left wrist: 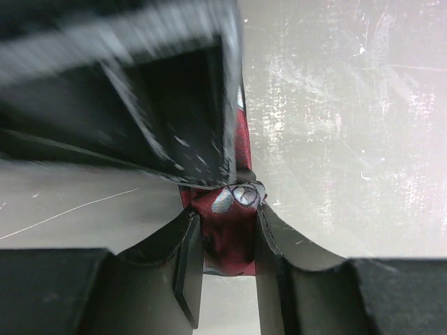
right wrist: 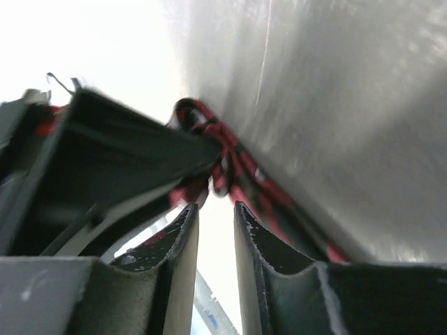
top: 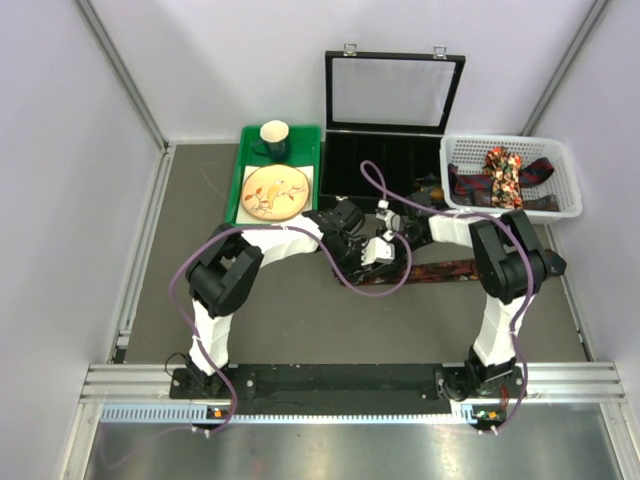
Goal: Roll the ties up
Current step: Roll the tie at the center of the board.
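Bare bench open at near left and centre, back edge walled by green tray, black case, white basket, left claw and right claw crowded together mid-bench, tie lying across right side, purple cable looping low

Tray at 11 o'clock, carrying cup behind plate. Case at 12. Basket at 2, ties in it. One tie on counter, centre toward 3.

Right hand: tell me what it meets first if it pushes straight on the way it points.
Most likely the red patterned tie, bunched just ahead of the right hand; the left hand is close beside, depth unclear.
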Motion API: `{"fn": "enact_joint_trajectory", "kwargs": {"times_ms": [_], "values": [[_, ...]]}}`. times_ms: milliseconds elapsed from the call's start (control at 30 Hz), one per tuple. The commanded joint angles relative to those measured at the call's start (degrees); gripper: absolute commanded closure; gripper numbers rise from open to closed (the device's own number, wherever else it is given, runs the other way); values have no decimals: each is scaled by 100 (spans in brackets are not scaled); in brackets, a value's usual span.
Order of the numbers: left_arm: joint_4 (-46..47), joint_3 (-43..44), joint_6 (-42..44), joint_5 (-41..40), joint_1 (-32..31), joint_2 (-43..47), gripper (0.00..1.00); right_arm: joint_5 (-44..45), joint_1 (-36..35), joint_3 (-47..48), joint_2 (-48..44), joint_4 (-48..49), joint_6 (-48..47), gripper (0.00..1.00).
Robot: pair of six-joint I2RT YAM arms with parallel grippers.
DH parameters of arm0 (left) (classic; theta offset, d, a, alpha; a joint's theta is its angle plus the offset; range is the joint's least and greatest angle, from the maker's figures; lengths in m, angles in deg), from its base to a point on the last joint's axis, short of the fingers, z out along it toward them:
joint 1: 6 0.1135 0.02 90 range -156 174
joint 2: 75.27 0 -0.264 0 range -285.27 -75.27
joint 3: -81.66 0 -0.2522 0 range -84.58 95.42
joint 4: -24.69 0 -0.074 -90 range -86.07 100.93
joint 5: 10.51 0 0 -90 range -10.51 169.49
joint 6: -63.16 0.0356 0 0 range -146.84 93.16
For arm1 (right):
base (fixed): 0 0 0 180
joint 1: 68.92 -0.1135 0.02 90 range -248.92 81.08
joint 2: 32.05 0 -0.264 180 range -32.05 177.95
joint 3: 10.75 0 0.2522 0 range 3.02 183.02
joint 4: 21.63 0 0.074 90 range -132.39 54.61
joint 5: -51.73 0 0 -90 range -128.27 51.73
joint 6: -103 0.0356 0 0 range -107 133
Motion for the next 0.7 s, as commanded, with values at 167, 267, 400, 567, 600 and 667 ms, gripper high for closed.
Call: {"fn": "enact_joint_trajectory", "kwargs": {"times_ms": [167,267,400,567,600,667], "values": [[-688,-137,191,-665,20,-545,76,-825,254,-340,-587,467,342,72],[-706,-67,173,-656,20,-589,75,-957,202,-428,-421,898,659,69],[-767,-49,182,-604,20,-615,74,-975,149,-568,-262,1285,791,66],[-758,-85,182,-568,20,-571,74,-878,87,-639,-121,1620,870,66],[-758,-85,173,-568,20,-571,74,-852,53,-631,-86,1664,862,67],[-759,-76,182,-551,20,-580,74,-826,0,-639,2,1743,905,67]]}}
